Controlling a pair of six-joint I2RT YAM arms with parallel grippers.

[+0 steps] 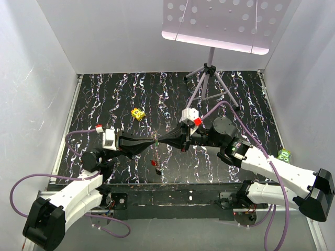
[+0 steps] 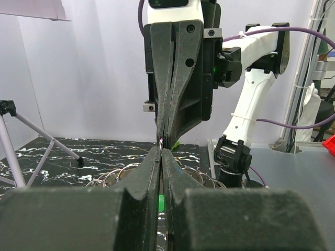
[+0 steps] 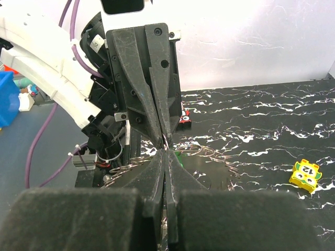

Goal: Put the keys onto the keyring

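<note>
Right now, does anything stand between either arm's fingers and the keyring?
Nothing visible does. The left fingers and right fingers meet tip to tip, shut, with the keyring showing as wire loops just beneath them.

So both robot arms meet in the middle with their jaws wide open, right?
Not quite. The left gripper and right gripper do meet in the middle, but their jaws are shut tight, not wide open. Both wrist views show it.

jaws: both closed, tips meeting; red key (image 1: 153,163): near them; yellow block (image 1: 137,113): well apart
</note>
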